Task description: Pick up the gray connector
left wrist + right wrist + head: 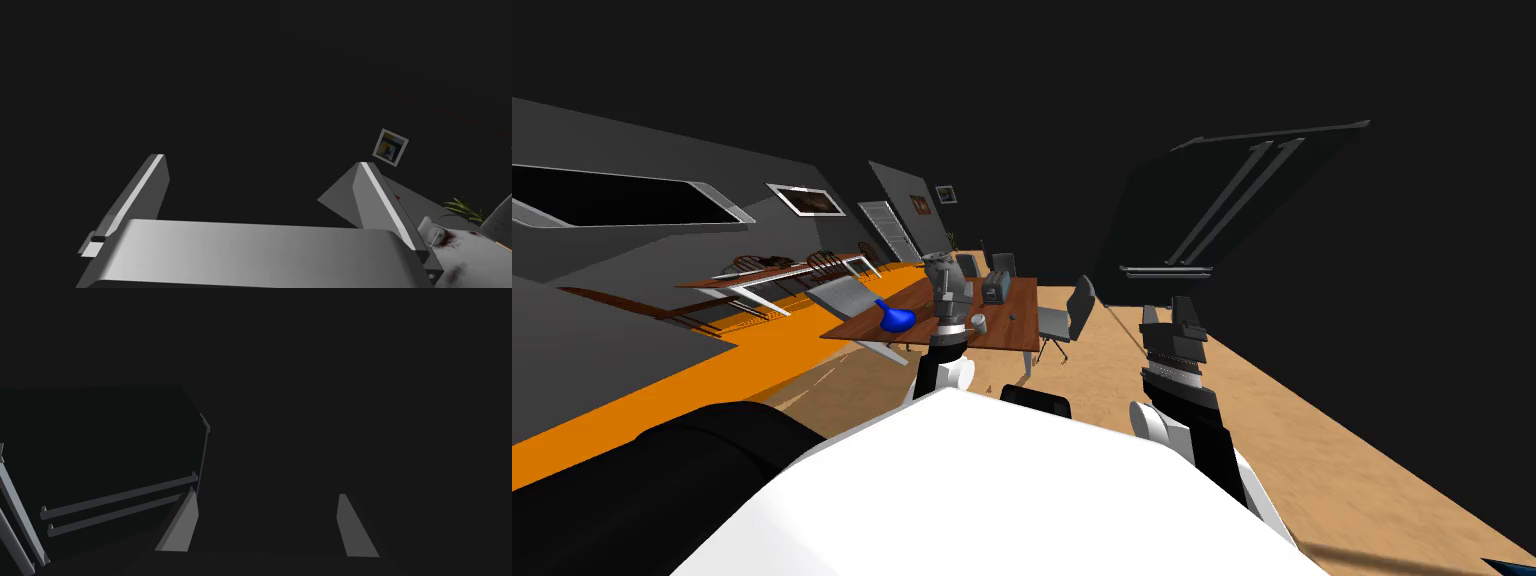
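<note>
A brown table (1017, 335) stands ahead of me on the tan floor. On it lie a small grey cylinder-shaped piece (978, 322), likely the connector, a blue vase-like object (894, 318), a tiny blue item (1012, 316) and a dark grey boxy device (998, 287). My left gripper (943, 264) is raised in front of the table's near side, to the left of the grey piece; its fingers stand open and empty (260, 161). My right gripper (1180, 308) hangs to the right of the table over bare floor, open and empty (267, 494).
A grey office chair (1068, 316) stands at the table's right side. A second table with wooden chairs (774, 272) sits far left beside an orange floor strip (712, 370). A dark panel with grey rails (1232, 210) rises on the right.
</note>
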Robot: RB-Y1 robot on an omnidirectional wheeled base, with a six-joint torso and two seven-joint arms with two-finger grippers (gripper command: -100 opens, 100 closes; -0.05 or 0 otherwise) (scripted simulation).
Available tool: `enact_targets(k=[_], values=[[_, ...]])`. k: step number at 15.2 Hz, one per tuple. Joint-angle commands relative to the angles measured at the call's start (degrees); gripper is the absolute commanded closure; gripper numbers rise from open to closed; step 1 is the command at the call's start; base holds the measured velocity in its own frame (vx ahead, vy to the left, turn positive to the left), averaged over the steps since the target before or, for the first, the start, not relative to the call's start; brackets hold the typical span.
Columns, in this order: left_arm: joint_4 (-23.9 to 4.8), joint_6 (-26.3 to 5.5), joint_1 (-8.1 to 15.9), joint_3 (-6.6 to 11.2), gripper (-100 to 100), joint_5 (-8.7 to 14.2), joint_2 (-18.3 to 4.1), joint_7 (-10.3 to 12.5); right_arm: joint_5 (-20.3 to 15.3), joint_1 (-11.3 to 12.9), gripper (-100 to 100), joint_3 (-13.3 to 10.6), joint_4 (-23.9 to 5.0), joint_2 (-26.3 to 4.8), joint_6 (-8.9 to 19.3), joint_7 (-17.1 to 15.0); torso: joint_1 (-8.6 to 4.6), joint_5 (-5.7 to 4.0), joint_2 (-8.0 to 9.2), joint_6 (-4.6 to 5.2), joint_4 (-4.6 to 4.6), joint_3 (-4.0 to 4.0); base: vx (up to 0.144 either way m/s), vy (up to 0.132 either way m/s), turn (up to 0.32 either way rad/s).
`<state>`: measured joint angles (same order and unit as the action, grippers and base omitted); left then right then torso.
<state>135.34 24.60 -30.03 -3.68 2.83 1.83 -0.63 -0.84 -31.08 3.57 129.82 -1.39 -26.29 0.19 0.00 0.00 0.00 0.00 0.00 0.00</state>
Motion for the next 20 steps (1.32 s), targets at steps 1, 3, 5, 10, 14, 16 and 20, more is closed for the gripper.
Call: enact_targets(k=[1,3,5,10,14,16,20], values=[[-0.6,-0.6,0.1,0.26,-100,0.3,-2.5,0.3,0.0,0.0,0,0.0,0.0,0.0,0.0,0.0,0.0,0.0,0.0,0.0,0.0,0.0,-0.001,-0.005,-0.035],[-1.2,-1.1,0.3,0.53,-100,0.5,-4.3,0.7,0.0,0.0,0,0.0,0.0,0.0,0.0,0.0,-0.01,0.0,0.01,0.01,0.0,0.0,-0.002,-0.008,-0.047],[-1.9,-1.9,0.5,0.88,-100,0.9,-6.1,1.1,0.0,0.0,0,0.0,0.0,0.0,0.0,0.0,-0.02,0.0,0.01,0.01,0.0,0.01,-0.005,-0.017,-0.073],[-6.7,-6.5,1.7,3.03,-100,3.2,-12.6,3.9,0.0,0.0,0,0.0,0.0,0.0,0.0,0.0,-0.08,-0.02,0.02,0.02,0.0,0.01,-0.008,-0.028,-0.122],[-10.0,-9.6,2.5,4.48,-100,4.7,-15.7,5.7,0.0,0.0,0,0.0,0.0,0.0,0.0,0.0,-0.12,-0.02,0.0,0.05,0.0,0.0,-0.004,-0.037,-0.157],[-11.8,-11.4,3.0,5.29,-100,5.6,-17.1,6.8,0.0,0.0,0,0.0,0.0,0.0,0.0,0.0,-0.14,-0.03,0.0,0.02,0.0,0.0,-0.001,-0.04,-0.12],[-15.7,-15.2,4.0,7.04,-100,7.5,-19.6,9.0,0.0,0.0,0,0.0,0.0,0.0,0.0,0.0,-0.12,-0.03,0.01,0.02,0.0,0.0,0.0,-0.034,-0.149]])
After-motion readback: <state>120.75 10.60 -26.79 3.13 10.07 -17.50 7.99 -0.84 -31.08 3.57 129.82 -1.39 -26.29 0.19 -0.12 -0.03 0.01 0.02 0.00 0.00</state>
